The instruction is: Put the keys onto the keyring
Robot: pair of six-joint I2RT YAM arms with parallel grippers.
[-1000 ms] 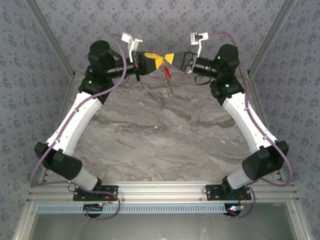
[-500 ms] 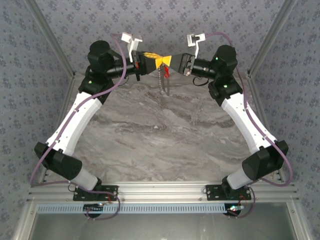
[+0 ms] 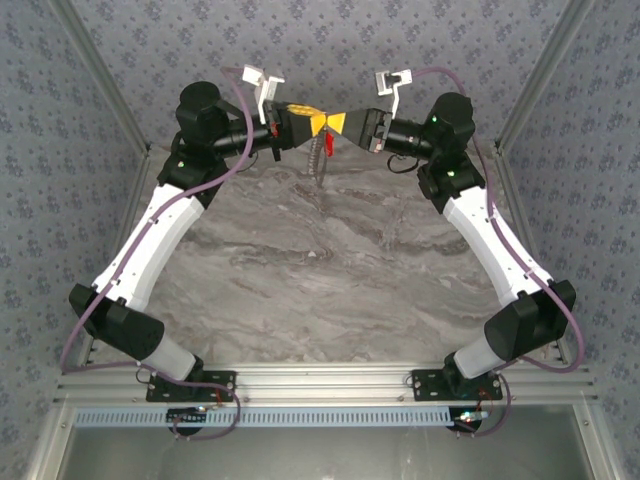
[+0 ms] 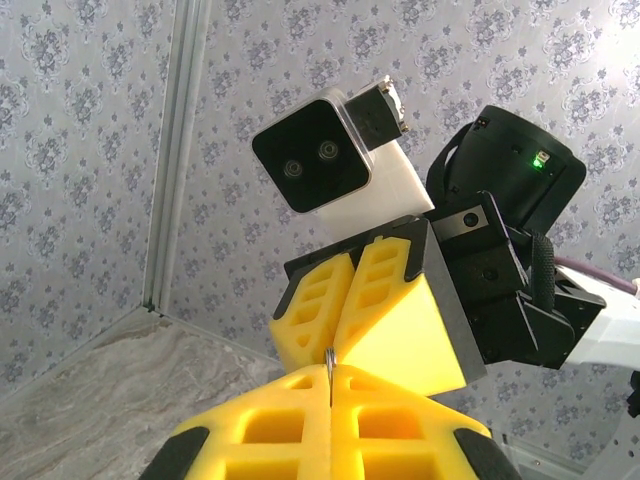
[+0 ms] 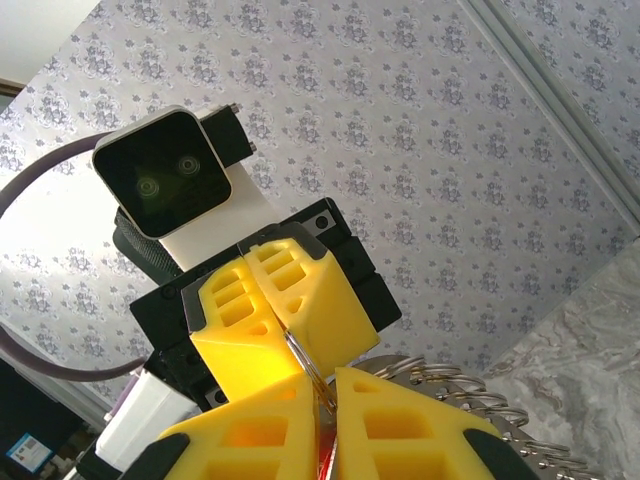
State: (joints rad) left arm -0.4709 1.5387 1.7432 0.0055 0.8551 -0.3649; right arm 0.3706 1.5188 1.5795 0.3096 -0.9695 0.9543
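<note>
High over the back of the table, my left gripper [image 3: 317, 122] and right gripper [image 3: 331, 123] meet tip to tip. The left gripper [image 4: 330, 376] is shut on the thin metal keyring [image 4: 329, 358], whose edge sticks up between its yellow fingers. In the right wrist view the keyring [image 5: 303, 350] runs from the left gripper's fingers into the narrow gap of my right gripper [image 5: 328, 388], which is still slightly open around it. A red bit of the keys [image 5: 325, 458] shows low in that gap. The red key [image 3: 327, 147] hangs just below the grippers.
A coiled metal chain [image 3: 318, 162] dangles under the grippers above the marble table [image 3: 330, 280]; its coils [image 5: 455, 385] lie beside my right fingers. Patterned walls [image 3: 330, 40] and aluminium posts [image 3: 110, 90] stand close behind.
My right gripper has barely moved from the left gripper's tips and has partly closed its fingers. The hanging chain and red key have swung left and up. The left arm has stayed put.
</note>
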